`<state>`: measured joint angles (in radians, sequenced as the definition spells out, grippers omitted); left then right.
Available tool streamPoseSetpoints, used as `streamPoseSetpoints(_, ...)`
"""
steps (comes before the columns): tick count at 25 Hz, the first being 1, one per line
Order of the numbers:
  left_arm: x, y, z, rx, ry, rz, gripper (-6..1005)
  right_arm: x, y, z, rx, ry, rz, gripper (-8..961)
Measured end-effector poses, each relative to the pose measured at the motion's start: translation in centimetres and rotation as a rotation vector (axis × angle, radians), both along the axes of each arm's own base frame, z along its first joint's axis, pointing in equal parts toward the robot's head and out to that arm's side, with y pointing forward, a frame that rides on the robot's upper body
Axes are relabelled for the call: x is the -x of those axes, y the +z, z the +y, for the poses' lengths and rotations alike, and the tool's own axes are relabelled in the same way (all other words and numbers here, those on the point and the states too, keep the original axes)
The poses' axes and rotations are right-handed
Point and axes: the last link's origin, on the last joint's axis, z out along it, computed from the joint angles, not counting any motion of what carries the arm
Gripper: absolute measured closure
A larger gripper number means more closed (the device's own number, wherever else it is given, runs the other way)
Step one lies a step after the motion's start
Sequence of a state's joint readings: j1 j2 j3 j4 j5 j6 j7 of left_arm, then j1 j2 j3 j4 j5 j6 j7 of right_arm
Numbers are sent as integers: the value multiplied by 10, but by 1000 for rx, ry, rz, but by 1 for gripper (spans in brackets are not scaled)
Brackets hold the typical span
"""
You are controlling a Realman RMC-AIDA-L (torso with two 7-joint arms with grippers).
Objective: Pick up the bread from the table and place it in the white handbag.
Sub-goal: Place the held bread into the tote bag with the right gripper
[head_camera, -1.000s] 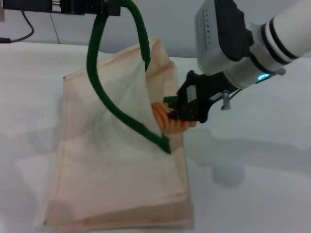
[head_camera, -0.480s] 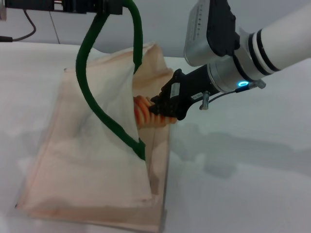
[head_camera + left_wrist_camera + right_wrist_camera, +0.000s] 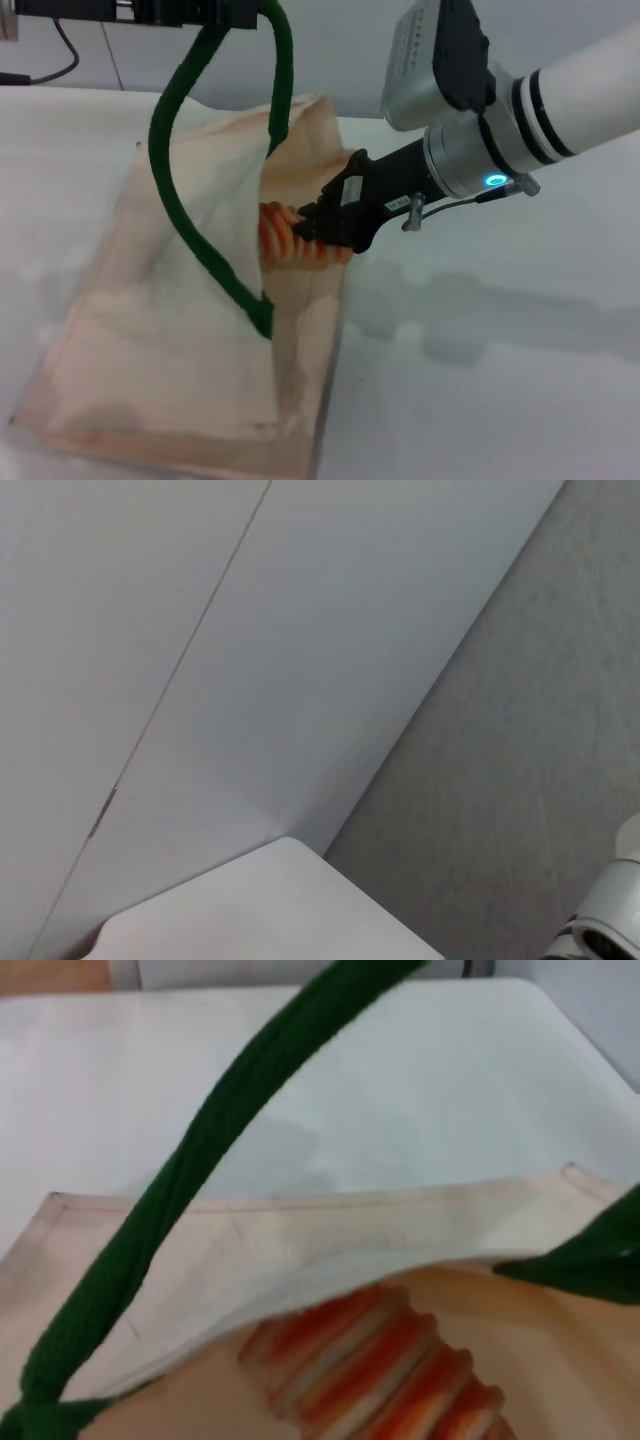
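My right gripper (image 3: 312, 228) covers the near end of the small orange, cream-ridged toy bread (image 3: 280, 237), and the lifted flap of the cream fabric handbag (image 3: 190, 330) hides its far end. The bag's bottom corner runs off the head view. My left gripper, holding the dark green loop handle (image 3: 190, 235), is cut off at the top.

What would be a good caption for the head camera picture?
The right end effector pushes the ribbed orange bread into the open mouth of the white handbag, whose green handle is lifted.
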<state>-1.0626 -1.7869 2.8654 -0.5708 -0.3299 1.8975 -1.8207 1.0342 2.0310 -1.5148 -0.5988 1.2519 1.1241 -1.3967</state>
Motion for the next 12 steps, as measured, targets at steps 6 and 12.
streamPoseSetpoints(6, 1, 0, 0, -1, 2, 1, 860, -1, 0, 0, 0, 0, 4, 830)
streamPoseSetpoints(12, 1, 0, 0, -5, 4, 1, 860, -2, 2, 4, -24, -9, 11, 538)
